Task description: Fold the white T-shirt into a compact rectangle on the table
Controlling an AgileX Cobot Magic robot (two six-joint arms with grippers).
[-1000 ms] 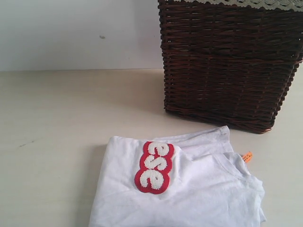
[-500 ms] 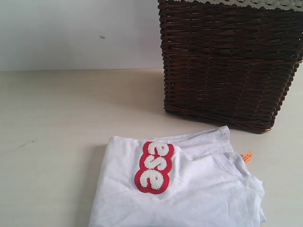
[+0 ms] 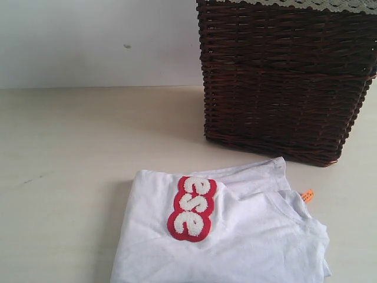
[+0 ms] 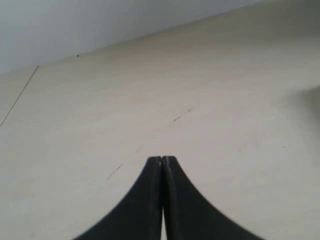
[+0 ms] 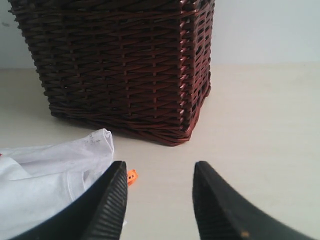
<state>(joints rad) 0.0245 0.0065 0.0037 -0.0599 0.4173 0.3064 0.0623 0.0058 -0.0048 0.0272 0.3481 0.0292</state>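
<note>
I am seeing the white T-shirt (image 3: 247, 242) lying folded on the table (image 3: 70, 147) in front of the wicker basket (image 3: 283, 82), its lettering patch (image 3: 193, 207) facing up. My right gripper (image 5: 159, 167) is hanging with its jaws well apart and nothing between them. The shirt's edge and its orange tag (image 5: 131, 176) are lying just past one finger. My left gripper (image 4: 162, 159) is sitting pressed shut over bare table. Against the earlier frames nothing is shifting: the shirt is keeping the same shape and place.

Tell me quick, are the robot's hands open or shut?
Left gripper: shut, holding nothing.
Right gripper: open, holding nothing.
</note>
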